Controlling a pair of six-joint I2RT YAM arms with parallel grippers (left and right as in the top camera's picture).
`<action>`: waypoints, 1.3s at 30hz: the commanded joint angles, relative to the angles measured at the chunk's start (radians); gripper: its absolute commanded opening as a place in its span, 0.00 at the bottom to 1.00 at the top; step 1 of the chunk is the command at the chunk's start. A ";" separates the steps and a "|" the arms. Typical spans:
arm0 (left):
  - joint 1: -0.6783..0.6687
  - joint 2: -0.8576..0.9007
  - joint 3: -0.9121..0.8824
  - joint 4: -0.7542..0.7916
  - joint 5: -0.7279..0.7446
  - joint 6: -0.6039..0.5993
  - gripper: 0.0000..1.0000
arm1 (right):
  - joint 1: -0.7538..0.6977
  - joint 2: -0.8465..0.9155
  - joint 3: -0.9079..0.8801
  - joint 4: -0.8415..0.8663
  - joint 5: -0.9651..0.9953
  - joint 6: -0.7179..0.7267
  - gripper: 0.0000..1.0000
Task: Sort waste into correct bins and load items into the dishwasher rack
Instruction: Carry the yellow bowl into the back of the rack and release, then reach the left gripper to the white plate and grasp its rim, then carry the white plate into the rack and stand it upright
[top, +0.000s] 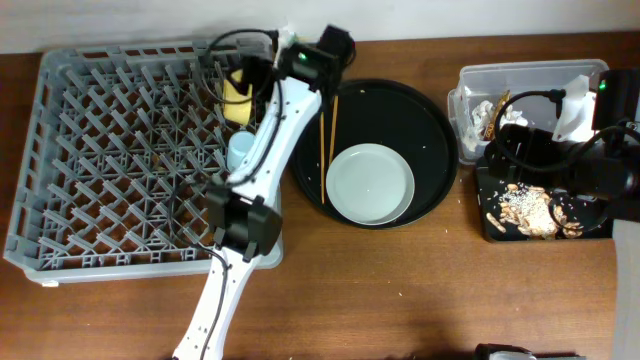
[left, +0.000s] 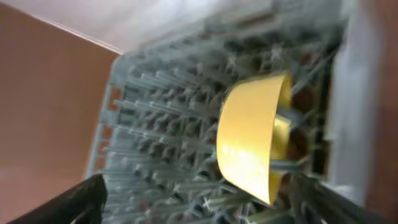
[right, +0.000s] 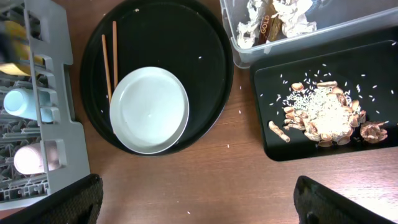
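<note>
Holds nothing in the left gripper (left: 199, 193), spread wide over the rack (left: 155, 118). Just beyond its fingers (left: 74, 202), clear of both, finds the yellow bowl (left: 249, 143) standing on edge among the pegs near the rack's far edge. Counts that as loaded, along with the blue cup (right: 18, 102) and the pink cup (right: 28, 158), both set among the pegs along the rack's side nearest the round tray (right: 205, 56). Holds nothing in the right gripper (right: 199, 208) either, spread fully and hanging high above the table (right: 205, 180), with the round tray to one side and the tub (right: 348, 34) to the other. Sees tissue (right: 249, 22) and the gold wrapper (right: 268, 26) lying in that clear tub, and the food scraps (right: 323, 112) heaped in the black tray (right: 273, 143) just beside it. Judges the waste sorted, as far as shows. Leaves two items out of the rack: the plate (right: 149, 109), flat on the round tray, and the chopsticks (right: 111, 56), lying side by side on the same tray close to the plate's rim. Puts the job well past halfway, with only loading to finish. Expects the chopsticks to be the fiddlier pick, thin and flat against the tray, and the plate to need tipping up to stand between pegs.
</note>
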 joint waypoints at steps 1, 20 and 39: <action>-0.001 -0.043 0.219 -0.106 0.430 -0.004 0.98 | -0.006 0.001 -0.006 0.001 0.009 -0.011 0.98; -0.113 -0.065 -0.540 0.409 0.918 0.719 0.79 | -0.006 0.001 -0.006 -0.004 0.009 -0.011 0.98; -0.025 -0.357 -0.276 0.355 0.677 0.566 0.00 | -0.006 0.001 -0.006 -0.004 0.010 -0.011 0.98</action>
